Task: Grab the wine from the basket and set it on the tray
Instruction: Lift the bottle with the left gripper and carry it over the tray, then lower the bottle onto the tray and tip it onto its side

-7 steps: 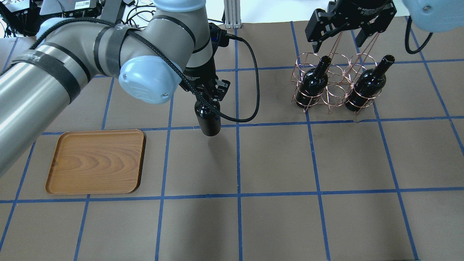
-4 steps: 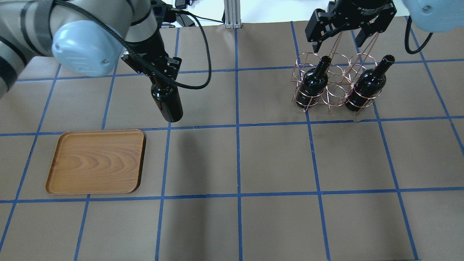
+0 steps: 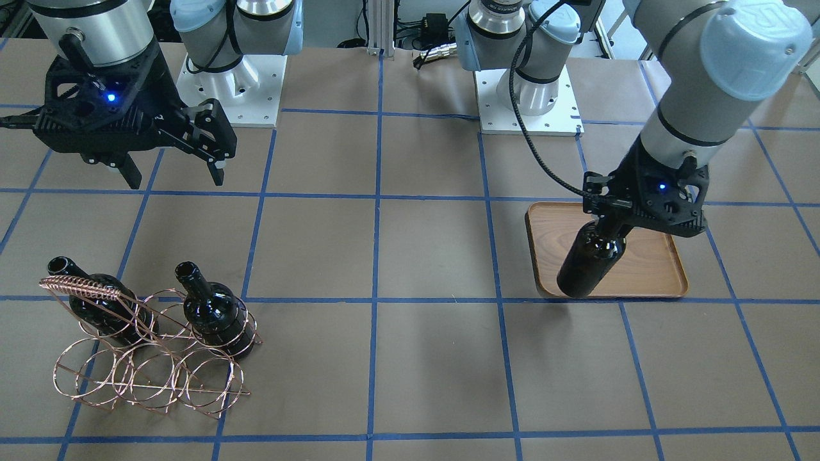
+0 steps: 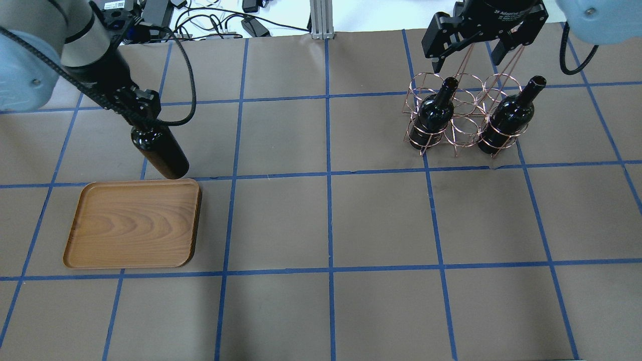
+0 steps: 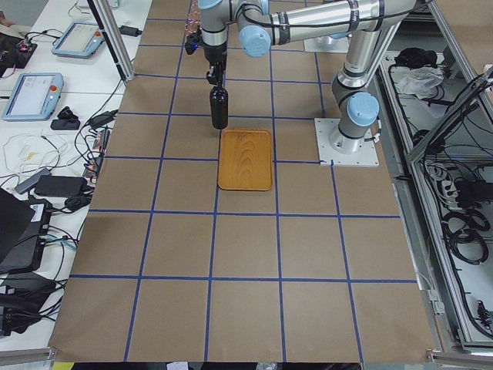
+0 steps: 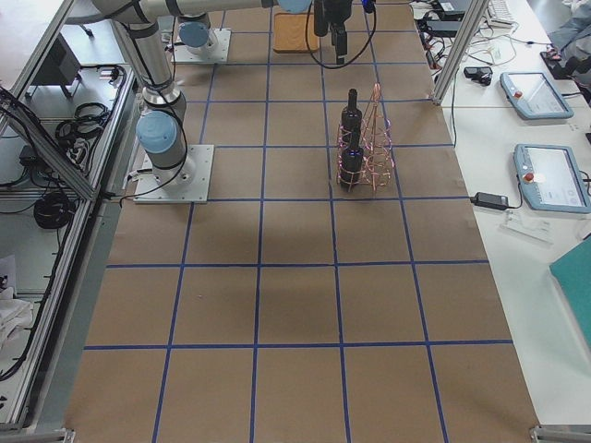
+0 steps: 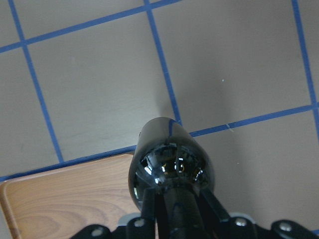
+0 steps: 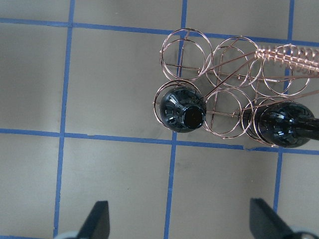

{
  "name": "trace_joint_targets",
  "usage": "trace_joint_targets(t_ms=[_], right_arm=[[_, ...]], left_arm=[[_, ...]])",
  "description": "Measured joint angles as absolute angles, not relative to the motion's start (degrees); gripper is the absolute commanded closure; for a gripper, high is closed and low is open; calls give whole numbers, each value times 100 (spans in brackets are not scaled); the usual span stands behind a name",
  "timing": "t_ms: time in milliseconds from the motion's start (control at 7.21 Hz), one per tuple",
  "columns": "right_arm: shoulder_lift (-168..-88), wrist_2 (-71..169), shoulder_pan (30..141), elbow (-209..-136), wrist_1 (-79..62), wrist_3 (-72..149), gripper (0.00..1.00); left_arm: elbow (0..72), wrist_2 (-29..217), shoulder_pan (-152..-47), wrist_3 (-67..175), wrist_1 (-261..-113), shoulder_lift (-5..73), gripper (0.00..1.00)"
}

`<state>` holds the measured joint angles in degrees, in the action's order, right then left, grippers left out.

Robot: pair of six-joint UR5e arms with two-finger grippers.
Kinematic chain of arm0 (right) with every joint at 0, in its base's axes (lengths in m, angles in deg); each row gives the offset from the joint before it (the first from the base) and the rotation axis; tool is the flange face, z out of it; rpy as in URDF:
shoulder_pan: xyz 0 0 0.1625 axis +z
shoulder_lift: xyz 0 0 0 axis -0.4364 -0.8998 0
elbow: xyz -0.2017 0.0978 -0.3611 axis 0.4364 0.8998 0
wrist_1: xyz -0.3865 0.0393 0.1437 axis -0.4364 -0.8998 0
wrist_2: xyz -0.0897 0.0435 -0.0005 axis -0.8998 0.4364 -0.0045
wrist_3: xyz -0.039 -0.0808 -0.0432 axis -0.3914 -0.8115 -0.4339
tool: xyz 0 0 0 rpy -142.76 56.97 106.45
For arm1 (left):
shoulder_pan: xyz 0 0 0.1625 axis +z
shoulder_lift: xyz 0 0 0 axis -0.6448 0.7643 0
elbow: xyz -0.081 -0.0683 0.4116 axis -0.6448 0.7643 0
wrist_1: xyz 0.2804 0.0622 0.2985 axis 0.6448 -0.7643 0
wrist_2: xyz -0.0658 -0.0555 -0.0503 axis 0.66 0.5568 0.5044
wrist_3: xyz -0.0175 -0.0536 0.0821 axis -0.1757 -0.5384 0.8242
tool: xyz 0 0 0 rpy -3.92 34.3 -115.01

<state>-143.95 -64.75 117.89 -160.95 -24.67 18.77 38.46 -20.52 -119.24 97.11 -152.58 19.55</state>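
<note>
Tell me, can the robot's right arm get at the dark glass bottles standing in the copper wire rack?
Probably yes. The right gripper hangs open roughly above the rose-copper wire basket, and both dark glass wine bottles stand neck-up and uncovered; the coiled handle bar runs beside, not over, them.

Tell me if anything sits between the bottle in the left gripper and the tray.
Nothing visible does. The left gripper holds the wine by its neck, hanging just beyond the tray's far right corner, and nothing lies on the tray. The basket stands well off to the robot's right.
</note>
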Motion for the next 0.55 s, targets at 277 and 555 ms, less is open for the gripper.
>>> trace_joint_targets(t_ms=[277,555], right_arm=[[-14400,-6488,11791,-16116,-2468,1887,0],[-14404,-6480,11797,-16121,-2471,1895,0]], left_arm=[[4175,-2055,-11376,10482,-15301,1778,100],[4642,-2121,-11200,10778,-15280,1545,100]])
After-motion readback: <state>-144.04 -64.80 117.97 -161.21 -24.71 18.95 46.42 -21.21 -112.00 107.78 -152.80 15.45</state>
